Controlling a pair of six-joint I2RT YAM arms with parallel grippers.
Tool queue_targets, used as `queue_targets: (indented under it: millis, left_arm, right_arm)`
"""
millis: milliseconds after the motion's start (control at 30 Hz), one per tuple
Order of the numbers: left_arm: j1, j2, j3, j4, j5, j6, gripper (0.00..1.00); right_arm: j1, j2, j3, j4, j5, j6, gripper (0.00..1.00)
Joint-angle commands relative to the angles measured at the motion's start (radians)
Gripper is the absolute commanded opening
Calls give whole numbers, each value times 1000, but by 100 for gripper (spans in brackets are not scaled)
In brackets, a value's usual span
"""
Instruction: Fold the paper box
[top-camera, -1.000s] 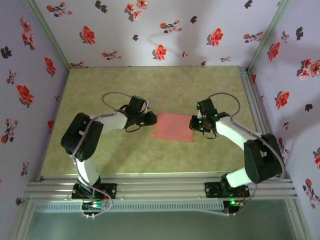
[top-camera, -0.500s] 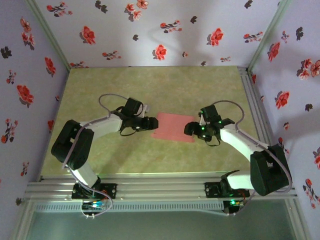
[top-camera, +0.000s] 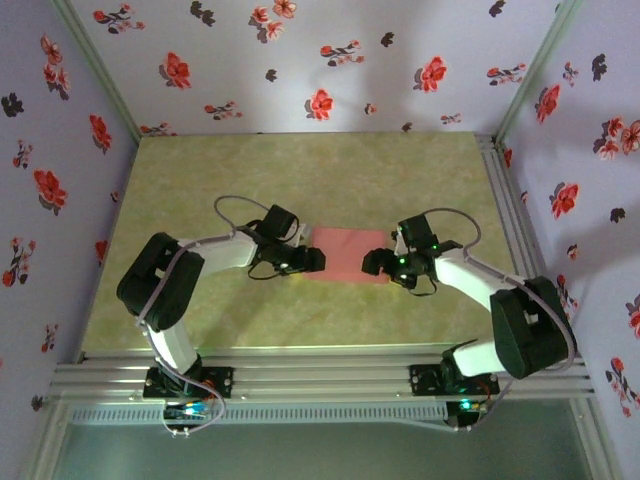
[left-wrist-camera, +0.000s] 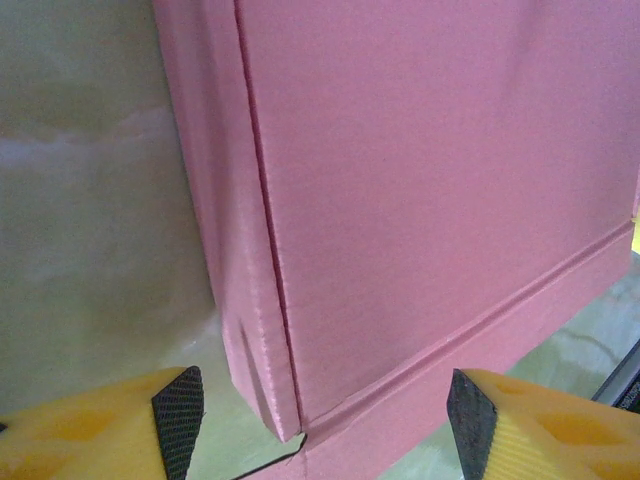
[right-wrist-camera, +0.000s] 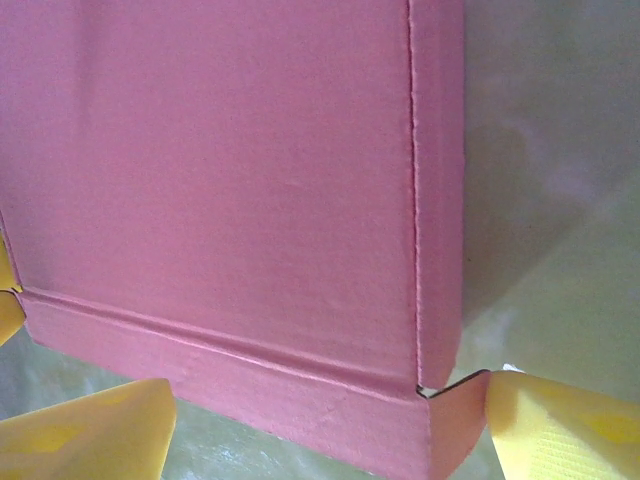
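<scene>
The green table (top-camera: 200, 170) is spanned by both arms, which are bent inward toward its middle. The paper box (top-camera: 345, 252) is found there, lying flat with its salmon-pink face up, between the 2 wrists and about where it lay 1 second ago.

What has changed is the placing of the grippers. 1 second ago they were set against the middles of the box's 2 short edges. Since then the left gripper (top-camera: 312, 260) has been drawn back and brought in again at the near-left corner, and the right gripper (top-camera: 372, 262) has been lowered to the near-right corner. A shift of attention from the side flaps to the near edge is suggested.

Both pairs of jaws are held wide apart, and nothing is clamped in either. In the left wrist view the box's corner is seen between the black-padded fingertips (left-wrist-camera: 178, 415). In the right wrist view the yellow fingers (right-wrist-camera: 560, 420) are spread beside the opposite corner.

A narrow side flap (left-wrist-camera: 215, 200) and a creased near strip (left-wrist-camera: 480, 340) are seen turned down. A small open notch (right-wrist-camera: 430, 390) is left at the corner, so the fold is judged nearly finished.
</scene>
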Motion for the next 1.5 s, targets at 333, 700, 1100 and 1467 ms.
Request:
queue_targets:
  millis: [333, 700, 1100, 1467]
  left_arm:
    - [-9, 41, 58, -11, 17, 0, 66]
    - [-12, 46, 77, -29, 11, 7, 64]
    - [-1, -29, 103, -75, 17, 10, 62]
    - [64, -123, 152, -85, 75, -49, 60]
  right_arm:
    - [31, 62, 22, 23, 88, -35, 79]
    - [74, 94, 72, 11, 171, -85, 78]
    - [100, -5, 123, -13, 162, -144, 69]
    - [73, -59, 230, -122, 76, -145, 59]
